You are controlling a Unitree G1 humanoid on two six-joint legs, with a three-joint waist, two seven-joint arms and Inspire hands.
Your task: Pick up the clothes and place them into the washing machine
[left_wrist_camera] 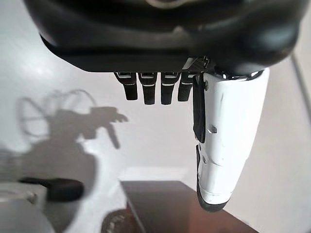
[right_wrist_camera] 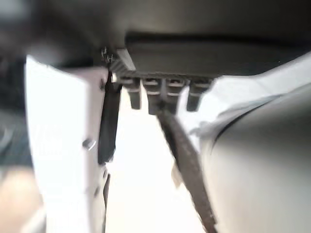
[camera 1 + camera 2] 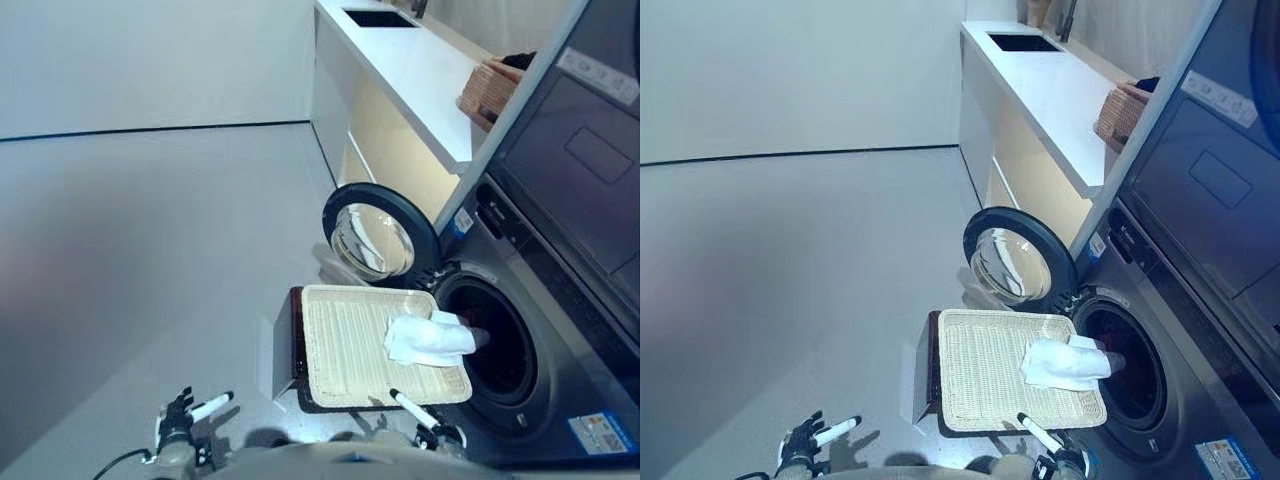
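A white cloth (image 3: 425, 338) lies on the right edge of the shallow wicker basket (image 3: 345, 345), one end reaching toward the washing machine's dark drum opening (image 3: 500, 345). The basket rests on a low dark brown box (image 3: 296, 335) beside the machine. My right hand (image 3: 432, 428) is low, just in front of the basket's near edge, fingers relaxed and empty, its white-covered thumb (image 2: 63, 145) straight. My left hand (image 3: 180, 418) hangs over the floor, left of the box, open and empty, with its thumb (image 1: 228, 145) straight.
The machine's round door (image 3: 380, 240) stands open behind the basket. A white counter (image 3: 410, 70) with a woven box (image 3: 490, 92) runs along the back right. Grey floor (image 3: 150, 260) spreads to the left.
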